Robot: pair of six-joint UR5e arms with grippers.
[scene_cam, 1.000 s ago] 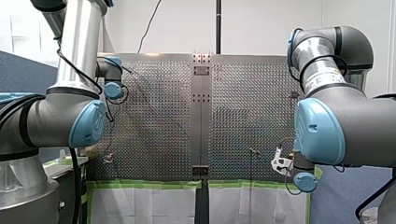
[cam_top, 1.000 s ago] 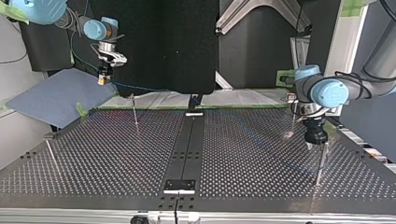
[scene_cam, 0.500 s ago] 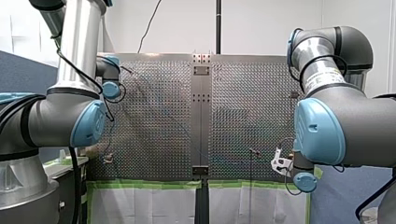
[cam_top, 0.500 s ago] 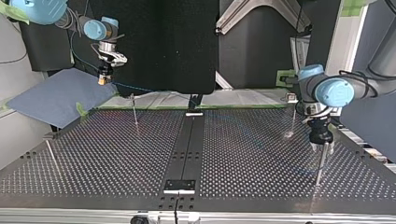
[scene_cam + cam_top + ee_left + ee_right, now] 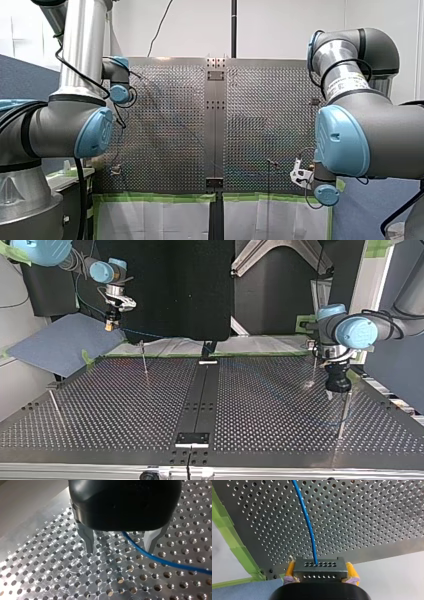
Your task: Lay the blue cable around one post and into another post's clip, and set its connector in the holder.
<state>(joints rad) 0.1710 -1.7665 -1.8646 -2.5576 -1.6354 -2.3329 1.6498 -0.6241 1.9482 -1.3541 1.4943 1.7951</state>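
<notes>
Because the two big arms fill most of the front view, little shows there beyond the perforated metal table point(image 5: 165, 125) and its flat centre strip point(image 5: 215, 125), with one arm on either side of that strip.

In the top view the black left gripper point(image 5: 335, 396) hangs to the right of the strip, its tips just beside the top of a thin upright metal post point(image 5: 342, 417). The right gripper point(image 5: 108, 325) is held high, well left of the strip and past its far end.

In the left wrist view the metal fingers point(image 5: 88, 541) stand wide apart. The thin blue cable point(image 5: 165, 561) runs loose between them, close by one finger and pinched by neither.

In the right wrist view the yellow pads point(image 5: 350, 571) are clamped on a grey block connector point(image 5: 319, 568), and the cable leaves it out over the table.

I'd say the wrap around the post is the step in hand. Next, the left gripper must steer the cable round that post while the right holds the line lightly taut.
</notes>
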